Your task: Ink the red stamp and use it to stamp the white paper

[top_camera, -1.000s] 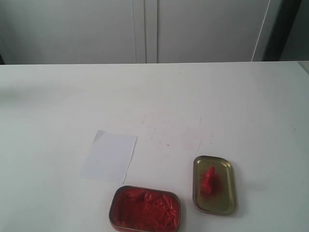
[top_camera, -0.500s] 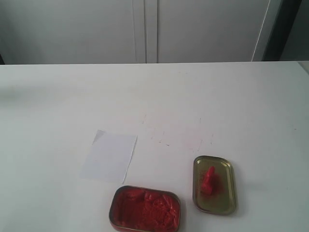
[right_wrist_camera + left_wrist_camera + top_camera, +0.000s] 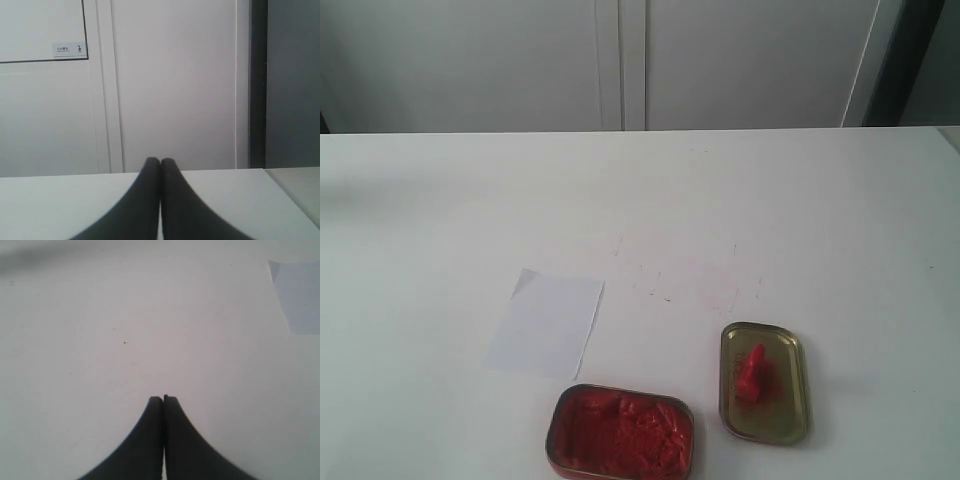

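Observation:
The red stamp (image 3: pixel 753 371) lies inside the gold tin lid (image 3: pixel 765 383) at the front right of the table in the exterior view. The white paper (image 3: pixel 546 322), with one folded corner, lies flat to the left of it; a corner of that paper (image 3: pixel 297 295) shows in the left wrist view. Neither arm appears in the exterior view. My left gripper (image 3: pixel 163 398) is shut over bare table, with nothing between its fingers. My right gripper (image 3: pixel 160 161) is shut too and empty, pointing over the table toward the wall.
An open tin of lumpy red ink paste (image 3: pixel 622 434) sits at the table's front edge, between the paper and the lid. Faint red smudges (image 3: pixel 665 285) mark the white table (image 3: pixel 640 200). White cabinet doors (image 3: pixel 620 60) stand behind the table's far edge.

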Controlling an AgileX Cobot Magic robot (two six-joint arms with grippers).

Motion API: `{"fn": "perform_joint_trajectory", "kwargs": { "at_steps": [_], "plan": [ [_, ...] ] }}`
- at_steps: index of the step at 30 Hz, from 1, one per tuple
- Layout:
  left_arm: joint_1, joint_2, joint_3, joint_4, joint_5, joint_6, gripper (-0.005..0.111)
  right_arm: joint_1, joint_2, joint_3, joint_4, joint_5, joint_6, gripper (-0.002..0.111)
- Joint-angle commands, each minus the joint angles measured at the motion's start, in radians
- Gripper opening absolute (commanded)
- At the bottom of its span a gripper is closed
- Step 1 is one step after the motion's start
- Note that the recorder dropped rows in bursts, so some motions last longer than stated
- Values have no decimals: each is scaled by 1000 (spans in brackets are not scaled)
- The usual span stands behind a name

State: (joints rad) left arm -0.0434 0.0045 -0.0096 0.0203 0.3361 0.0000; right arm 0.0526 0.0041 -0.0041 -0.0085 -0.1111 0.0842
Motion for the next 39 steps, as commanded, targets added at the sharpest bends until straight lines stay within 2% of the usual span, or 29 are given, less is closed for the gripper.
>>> {"fn": "perform_joint_trajectory", "kwargs": {
  "at_steps": [1,9,20,30,39],
  "plan": [
    [0,-5,10,4,17,0,0,-6,-4,4,-8,-17,-1,0],
    [0,-5,10,4,17,0,0,-6,-4,-36,-8,25,-2,0],
    [0,-5,10,4,17,0,0,-6,12,-280,-9,338,-2,0],
    [0,-5,10,4,17,0,0,-6,258,-532,-4,588,3,0],
    [0,-5,10,4,17,0,0,-6,506,-678,89,756,6,0]
  ]
}}
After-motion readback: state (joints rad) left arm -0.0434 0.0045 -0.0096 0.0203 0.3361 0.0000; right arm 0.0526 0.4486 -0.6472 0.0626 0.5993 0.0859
